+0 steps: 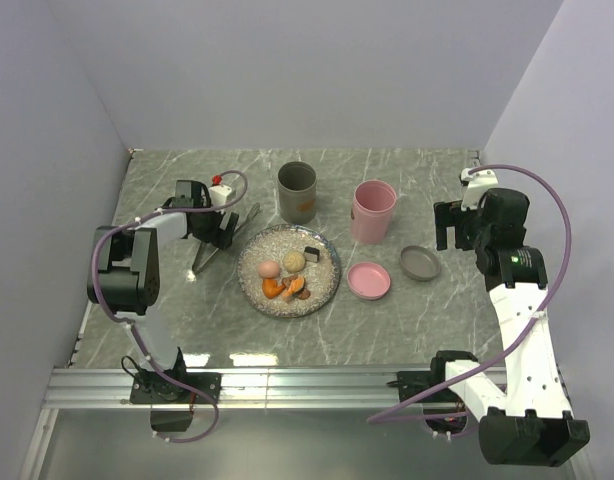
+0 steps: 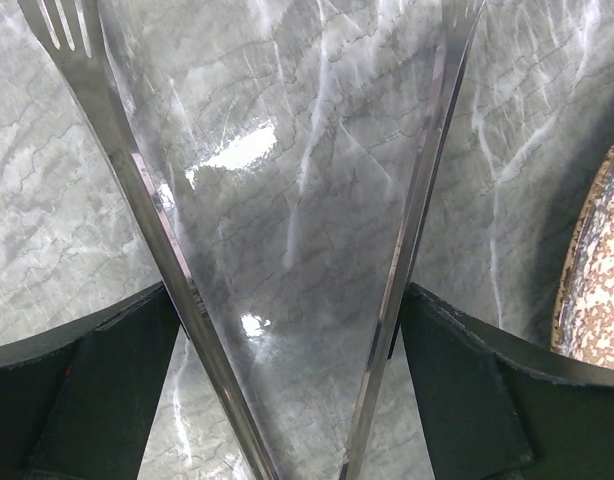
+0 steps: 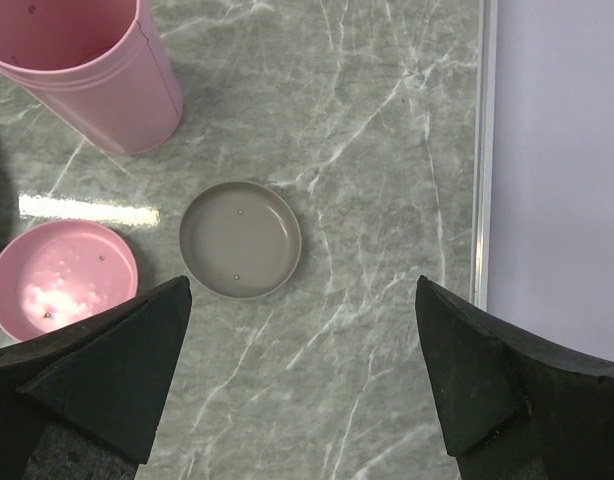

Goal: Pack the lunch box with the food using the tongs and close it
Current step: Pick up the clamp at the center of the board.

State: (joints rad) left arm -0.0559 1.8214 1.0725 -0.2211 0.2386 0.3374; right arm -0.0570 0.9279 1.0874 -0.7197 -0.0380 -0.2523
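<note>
Marble table: tongs lie between the wide-spread left fingers.

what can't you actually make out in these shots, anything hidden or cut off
- tongs: left wrist view, joined end cut off by bottom edge, one tip by top edge.
- food: top view only, pieces too small to see in detail.
- plate: left wrist view, right edge cuts off all but a rim sliver.
- pink cup: right wrist view, top edge cuts off part of it.

The left arm and right arm are white with black joints. Purple cables run along both. The fingers are black.
</note>
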